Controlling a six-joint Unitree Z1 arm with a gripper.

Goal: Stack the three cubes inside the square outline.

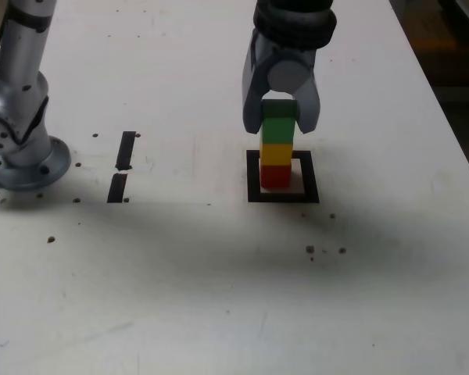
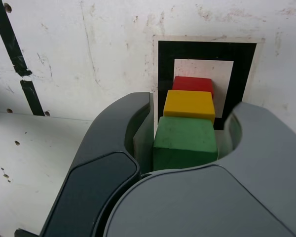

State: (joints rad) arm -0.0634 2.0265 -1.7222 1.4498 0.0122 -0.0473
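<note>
With my gripper [image 1: 280, 117] straddling the top of the stack, the jaws stand narrow, one on each side of the green cube [image 1: 279, 125]. In the wrist view a thin gap shows between the green cube [image 2: 184, 142] and each jaw, but I can't tell for sure whether a pad touches it. Grip or no grip: can't tell.

Count: three cubes, one of each colour. The red cube [image 1: 276, 176] sits on the white inside the square outline [image 1: 254, 173], the yellow cube [image 1: 277, 153] on it, green on top. Stack is upright, toward the outline's side on the exterior view's left.

Two short black strips [image 1: 126, 149] lie well off the outline, toward my arm's base [image 1: 19, 141].
</note>
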